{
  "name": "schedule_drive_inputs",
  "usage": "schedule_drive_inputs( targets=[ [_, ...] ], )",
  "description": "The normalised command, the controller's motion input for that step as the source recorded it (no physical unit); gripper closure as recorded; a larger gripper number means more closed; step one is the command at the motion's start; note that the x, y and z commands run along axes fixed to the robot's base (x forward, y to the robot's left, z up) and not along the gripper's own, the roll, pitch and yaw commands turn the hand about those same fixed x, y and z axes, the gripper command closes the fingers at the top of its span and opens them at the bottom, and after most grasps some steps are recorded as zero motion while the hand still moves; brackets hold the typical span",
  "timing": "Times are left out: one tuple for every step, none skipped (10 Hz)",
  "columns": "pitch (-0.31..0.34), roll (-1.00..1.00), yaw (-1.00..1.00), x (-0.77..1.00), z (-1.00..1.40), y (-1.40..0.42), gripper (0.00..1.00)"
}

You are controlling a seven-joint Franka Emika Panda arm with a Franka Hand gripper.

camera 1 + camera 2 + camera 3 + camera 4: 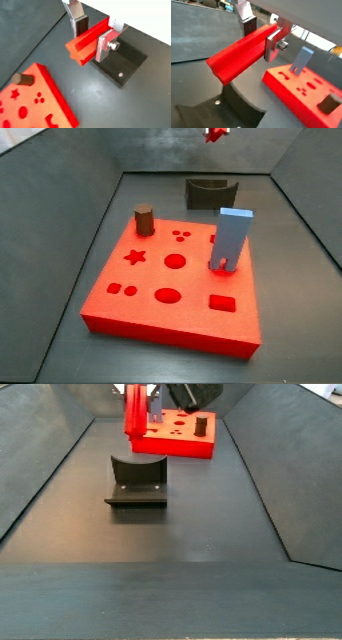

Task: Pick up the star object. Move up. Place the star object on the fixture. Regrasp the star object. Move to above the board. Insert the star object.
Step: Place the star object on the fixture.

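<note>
- The gripper [92, 34] is raised well clear of the dark tabletop [201, 504]; its flat silver fingers [104, 44] with dark pads pinch the star object [85, 44], a bright red elongated peg with a star-shaped cross-section.
- In both wrist views the star object [238, 56] lies crosswise between the fingers, gripped near one end; most of its length projects free to one side.
- In a side view the star object [135, 412] hangs upright at the top of the frame, above the fixture.
- The fixture [136, 481], a dark curved-top bracket on a base plate, stands on the tabletop below the fingers, apart from the peg.
- The board [174, 278], a large flat bright red slab with recessed star, round and square holes, lies beyond the fixture, well apart from the fingers.
- A brown cylinder peg [143, 221] and a tall light-blue rectangular post [231, 240] stand upright on the board.
</note>
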Motion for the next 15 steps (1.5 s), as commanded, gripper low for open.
schedule_drive_inputs(
  targets=[
    [0.105, -0.48, -0.11, 0.07, -0.01, 0.05, 1.0],
    [0.073, -0.28, -0.12, 0.06, -0.01, 0.03, 1.0],
    [0.043, -0.21, -0.11, 0.05, 0.0, 0.02, 1.0],
    [0.208, -1.0, -0.06, 0.12, -1.0, 0.13, 1.0],
    [0.201, -1.0, -0.06, 0.12, -1.0, 0.14, 1.0],
    [0.227, -1.0, -0.11, 0.14, -1.0, 0.14, 1.0],
    [0.213, -0.85, -0.16, 0.15, -1.0, 0.14, 1.0],
    [0.167, -0.68, -0.18, 0.15, -1.0, 0.14, 1.0],
    [0.121, -0.51, -0.2, 0.16, -1.0, 0.14, 1.0],
    [0.08, -0.34, -0.21, 0.17, -1.0, 0.14, 1.0],
    [0.031, -0.22, -0.2, 0.17, -0.97, 0.12, 1.0],
    [0.0, -0.19, -0.18, 0.14, -0.75, 0.11, 1.0],
    [-0.015, -0.18, -0.16, 0.12, -0.61, 0.09, 1.0],
    [-0.044, -0.15, -0.13, 0.09, -0.35, 0.07, 1.0],
    [-0.065, -0.13, -0.11, 0.07, -0.23, 0.08, 1.0]
  ],
)
